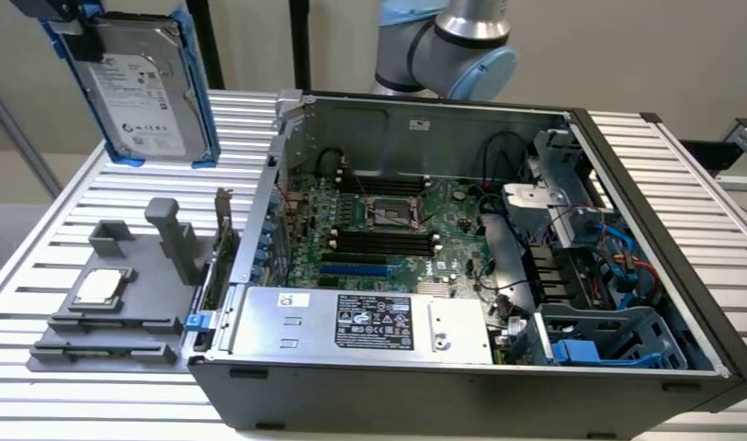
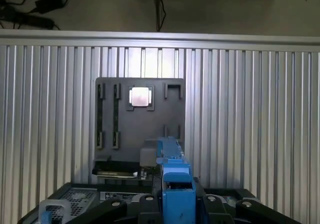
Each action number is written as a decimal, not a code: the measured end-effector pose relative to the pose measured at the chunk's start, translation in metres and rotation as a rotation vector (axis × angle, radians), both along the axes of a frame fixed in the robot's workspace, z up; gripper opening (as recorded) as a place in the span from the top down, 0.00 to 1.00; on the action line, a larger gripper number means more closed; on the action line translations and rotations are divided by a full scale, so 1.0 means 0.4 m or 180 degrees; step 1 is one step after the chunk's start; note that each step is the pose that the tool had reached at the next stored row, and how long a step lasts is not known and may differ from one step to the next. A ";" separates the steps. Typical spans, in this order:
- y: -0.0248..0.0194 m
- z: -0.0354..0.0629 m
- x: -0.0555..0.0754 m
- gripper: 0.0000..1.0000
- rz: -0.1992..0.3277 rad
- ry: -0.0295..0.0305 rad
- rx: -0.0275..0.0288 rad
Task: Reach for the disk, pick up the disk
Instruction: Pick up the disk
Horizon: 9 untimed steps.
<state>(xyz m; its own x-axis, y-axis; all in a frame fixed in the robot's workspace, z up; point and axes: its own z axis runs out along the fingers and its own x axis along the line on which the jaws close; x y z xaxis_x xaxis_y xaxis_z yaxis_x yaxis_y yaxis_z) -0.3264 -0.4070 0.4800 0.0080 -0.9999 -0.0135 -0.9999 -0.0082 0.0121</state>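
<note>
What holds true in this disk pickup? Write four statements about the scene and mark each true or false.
1. The disk hangs clear of the slatted table, gripped by the pincer. True.
2. The small silver chip lies inside the computer case. False: it lies on the grey fixture beside the case.
3. A blue carrier frames the disk. True.
4. The computer case is closed. False: its side is open and the motherboard shows.
</note>
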 end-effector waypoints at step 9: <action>-0.046 0.041 0.073 0.67 0.0000 0.0017 0.0000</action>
